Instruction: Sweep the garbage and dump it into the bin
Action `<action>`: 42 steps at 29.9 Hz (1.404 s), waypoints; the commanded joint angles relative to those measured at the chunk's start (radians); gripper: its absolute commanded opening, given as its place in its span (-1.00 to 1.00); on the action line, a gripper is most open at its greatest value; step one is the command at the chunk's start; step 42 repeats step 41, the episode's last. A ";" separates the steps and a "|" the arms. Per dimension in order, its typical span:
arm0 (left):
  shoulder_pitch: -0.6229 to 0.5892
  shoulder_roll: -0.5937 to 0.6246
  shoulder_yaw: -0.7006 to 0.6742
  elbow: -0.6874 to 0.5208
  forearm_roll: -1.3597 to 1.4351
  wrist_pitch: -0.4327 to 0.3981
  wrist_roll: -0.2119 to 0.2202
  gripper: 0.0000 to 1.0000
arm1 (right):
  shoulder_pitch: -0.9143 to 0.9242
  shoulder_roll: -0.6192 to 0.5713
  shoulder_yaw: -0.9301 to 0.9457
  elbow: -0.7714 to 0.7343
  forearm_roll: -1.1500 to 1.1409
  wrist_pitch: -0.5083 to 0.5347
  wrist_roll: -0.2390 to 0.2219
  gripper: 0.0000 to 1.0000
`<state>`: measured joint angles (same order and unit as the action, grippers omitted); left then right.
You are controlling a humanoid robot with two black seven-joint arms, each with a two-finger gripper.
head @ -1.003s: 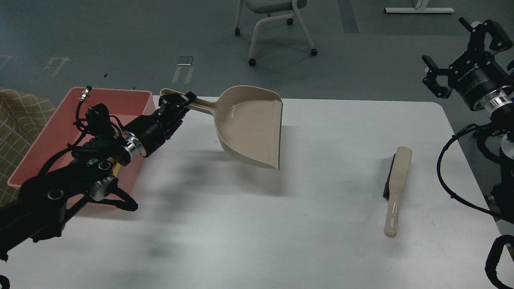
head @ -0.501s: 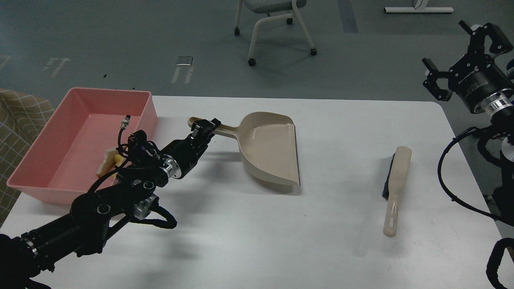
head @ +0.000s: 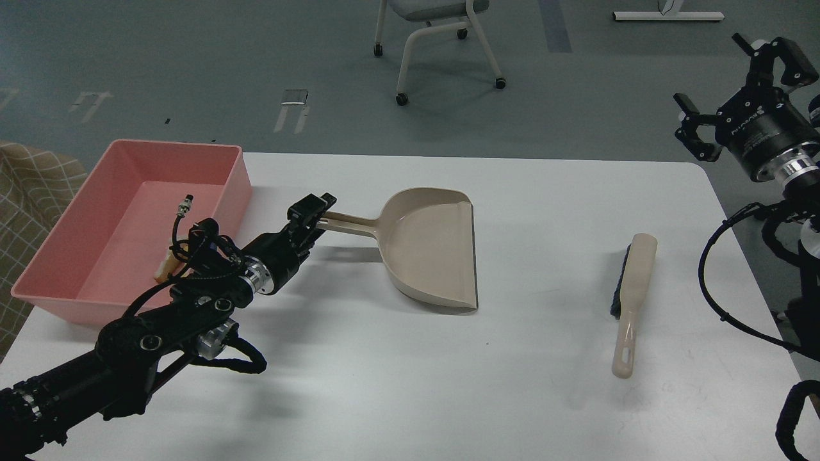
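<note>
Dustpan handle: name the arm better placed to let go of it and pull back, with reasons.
Left. The left gripper sits at the end of the dustpan handle, with the pan flat on the table. The right gripper hangs off the table's far right, beyond the brush.

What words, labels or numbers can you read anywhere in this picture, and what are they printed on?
Right hand: pale lettering runs along its black body, too small and tilted to read.
Dustpan, brush, pink bin, table: no text visible.
Left hand: no readable marking.
Nothing in this view can be quoted with confidence.
</note>
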<state>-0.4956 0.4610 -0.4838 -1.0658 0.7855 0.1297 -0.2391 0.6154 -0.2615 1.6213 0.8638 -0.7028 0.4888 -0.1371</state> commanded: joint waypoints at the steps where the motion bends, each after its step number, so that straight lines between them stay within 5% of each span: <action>1: -0.001 0.054 0.002 -0.008 0.000 -0.009 0.018 0.71 | -0.008 0.001 0.000 0.001 0.000 0.000 0.001 1.00; 5: -0.009 0.111 -0.006 -0.026 -0.003 -0.016 0.055 0.78 | -0.016 0.004 0.000 0.007 0.000 0.000 0.001 1.00; 16: -0.103 0.275 -0.110 -0.232 -0.069 -0.013 0.047 0.80 | -0.013 0.007 0.009 0.014 0.000 0.000 0.001 1.00; 24: -0.132 0.246 -0.347 -0.142 -0.254 -0.088 0.037 0.85 | 0.049 -0.007 0.015 0.020 0.000 0.000 0.001 1.00; 29: -0.123 0.141 -0.563 0.065 -0.538 -0.235 0.041 0.88 | 0.083 0.002 0.015 0.020 0.000 0.000 0.001 1.00; 35: -0.132 0.076 -0.641 0.184 -0.617 -0.444 0.049 0.93 | 0.121 0.024 0.015 -0.028 0.000 0.000 0.001 1.00; 42: -0.127 0.051 -0.627 0.184 -0.614 -0.453 0.052 0.95 | 0.122 0.025 0.017 -0.034 0.002 0.000 0.001 1.00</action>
